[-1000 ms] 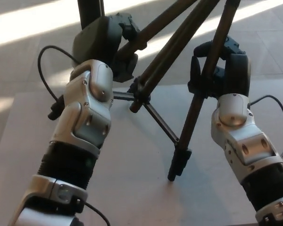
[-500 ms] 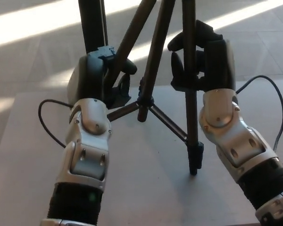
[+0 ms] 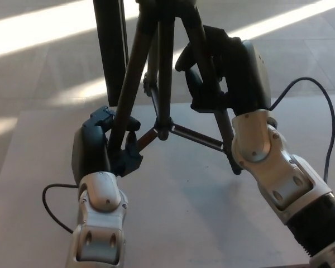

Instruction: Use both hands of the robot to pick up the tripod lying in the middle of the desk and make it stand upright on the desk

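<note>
On the counter [image 3: 39,167], the tripod [image 3: 163,84] stands near upright, left hand [image 3: 103,148] and right hand [image 3: 226,70] fingers clamped on separate legs. Uneven release, or legs insufficiently spread, could topple it.

tripod [image 3: 164,84] top cut off, left foot hidden
</note>
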